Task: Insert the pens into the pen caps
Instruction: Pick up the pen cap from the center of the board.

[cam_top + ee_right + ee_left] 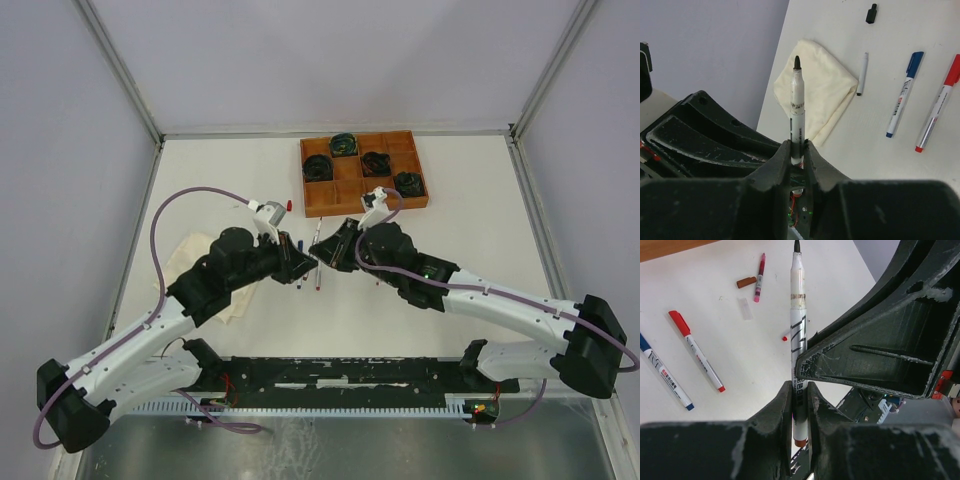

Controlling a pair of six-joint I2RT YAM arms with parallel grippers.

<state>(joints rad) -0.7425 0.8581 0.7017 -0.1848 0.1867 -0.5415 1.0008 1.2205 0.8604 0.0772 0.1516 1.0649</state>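
White table [480,220] carries a red-capped pen [696,351], a blue-capped pen [667,375], a brown cap [746,282] and a cream cloth [825,95]. Above it the left end effector [799,387] and the right end effector [797,145], crowded together, both pinch one black-tipped pen [797,315].

A wooden tray [322,196] holds four coiled cable bundles [345,143]; a cream cloth [825,90] lies well apart.

The left gripper [799,386] holds the lower barrel of the black-tipped pen [798,315]. In that wrist view, the blue-capped pen [670,380] runs off the edge at nine o'clock, and at eleven only a sliver of wooden tray [660,247] shows. Overhead, print on the loose pens [318,255] is too small to read.
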